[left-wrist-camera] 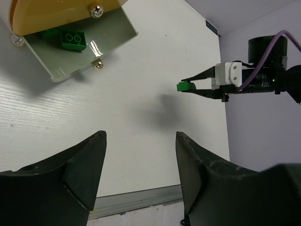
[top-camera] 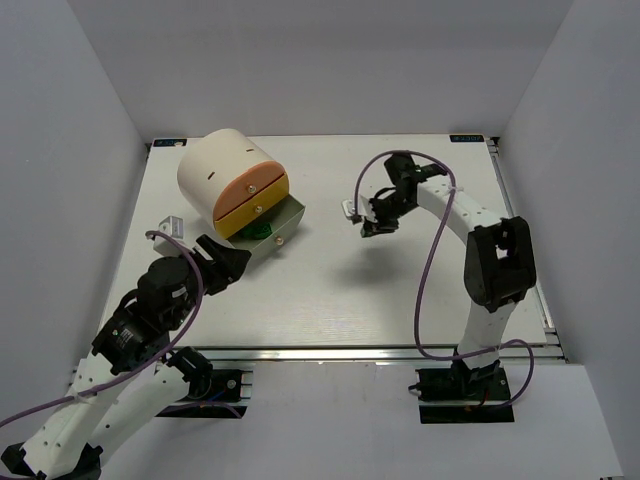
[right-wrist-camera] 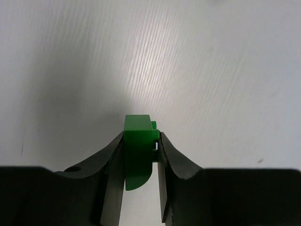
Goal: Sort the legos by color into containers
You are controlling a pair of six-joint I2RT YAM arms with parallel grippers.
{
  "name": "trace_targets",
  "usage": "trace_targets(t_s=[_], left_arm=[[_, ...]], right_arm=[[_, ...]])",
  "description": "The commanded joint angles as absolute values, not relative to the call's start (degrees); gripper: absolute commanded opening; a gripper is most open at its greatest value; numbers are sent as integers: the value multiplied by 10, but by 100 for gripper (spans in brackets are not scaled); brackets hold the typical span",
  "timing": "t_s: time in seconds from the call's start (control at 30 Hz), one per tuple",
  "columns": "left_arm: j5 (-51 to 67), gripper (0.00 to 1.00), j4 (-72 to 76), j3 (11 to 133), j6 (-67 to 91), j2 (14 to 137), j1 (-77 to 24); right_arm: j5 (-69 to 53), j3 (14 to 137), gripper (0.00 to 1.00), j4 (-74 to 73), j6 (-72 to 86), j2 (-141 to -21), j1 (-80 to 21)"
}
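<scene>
My right gripper [top-camera: 368,229] is shut on a green lego [right-wrist-camera: 137,146] and holds it above the table, right of the drum. In the left wrist view the same gripper [left-wrist-camera: 184,87] holds that lego [left-wrist-camera: 185,86] in the air. The cream drum [top-camera: 225,165] lies at the back left, with an orange drawer front [top-camera: 248,189] and a yellow front [top-camera: 256,210] closed. Its grey drawer [top-camera: 283,228] is pulled open and holds two green legos [left-wrist-camera: 72,39]. My left gripper [left-wrist-camera: 141,136] is open and empty, high and just in front of the grey drawer [left-wrist-camera: 113,33].
White walls close in the table on the left, back and right. A metal rail [top-camera: 380,350] runs along the near edge. The right arm's purple cable [top-camera: 432,260] loops over the table's right side.
</scene>
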State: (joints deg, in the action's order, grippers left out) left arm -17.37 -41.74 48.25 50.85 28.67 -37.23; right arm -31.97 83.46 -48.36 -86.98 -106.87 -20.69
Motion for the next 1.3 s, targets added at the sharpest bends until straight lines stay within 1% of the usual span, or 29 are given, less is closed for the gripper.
trace_targets(t_s=[0.0, 0.1, 0.13, 0.17, 0.23, 0.33, 0.4, 0.43, 0.53, 0.6, 0.73, 0.77, 0.83, 0.93, 1.03, 1.1, 1.17, 1.2, 1.23, 1.27], left_arm=[[-186, 70, -402, 483, 501, 287, -374], [-189, 70, -396, 483, 502, 287, -374], [-190, 70, -396, 483, 503, 287, -374], [-190, 70, -394, 483, 502, 288, -374], [-189, 70, -396, 481, 505, 286, -374], [-187, 70, -396, 474, 514, 277, -374], [-188, 70, -395, 468, 521, 266, -374], [-188, 70, -395, 462, 524, 262, -374], [-190, 70, -396, 454, 533, 247, -374], [-194, 70, -400, 452, 536, 238, -374], [-199, 70, -413, 457, 536, 235, -374], [-201, 70, -417, 460, 537, 235, -374], [-202, 70, -422, 461, 536, 234, -374], [-203, 70, -420, 460, 536, 232, -374], [-203, 70, -416, 456, 538, 233, -374], [-200, 70, -412, 454, 538, 235, -374], [-198, 69, -407, 453, 538, 243, -374], [-196, 68, -407, 453, 536, 246, -374], [-193, 59, -403, 453, 536, 250, -374], [-192, 51, -401, 452, 534, 256, -374]], right_arm=[[-389, 901, 0, -519, -860, -1037, -264], [-397, 918, 0, -445, -813, -1026, -322], [-394, 918, 0, -380, -801, -1020, -333], [-383, 915, 0, -347, -775, -1019, -365], [-371, 917, 1, -276, -759, -1028, -388], [-349, 956, 2, -244, -741, -1062, -420], [-330, 988, 5, -226, -736, -1092, -435], [-317, 996, 9, -222, -732, -1100, -440], [-301, 1018, 13, -196, -727, -1129, -453], [-294, 1026, 17, -189, -731, -1148, -461], [-282, 1036, 29, -189, -733, -1168, -467], [-281, 1034, 38, -189, -733, -1170, -470], [-273, 1027, 50, -178, -732, -1172, -471], [-264, 1012, 59, -155, -721, -1172, -470], [-260, 1012, 60, -141, -702, -1172, -468], [-261, 1015, 59, -135, -687, -1165, -467], [-270, 1017, 53, -131, -660, -1155, -461], [-270, 1018, 48, -131, -648, -1149, -464], [-272, 1017, 31, -127, -630, -1143, -463], [-272, 1016, 20, -120, -569, -1128, -457]])
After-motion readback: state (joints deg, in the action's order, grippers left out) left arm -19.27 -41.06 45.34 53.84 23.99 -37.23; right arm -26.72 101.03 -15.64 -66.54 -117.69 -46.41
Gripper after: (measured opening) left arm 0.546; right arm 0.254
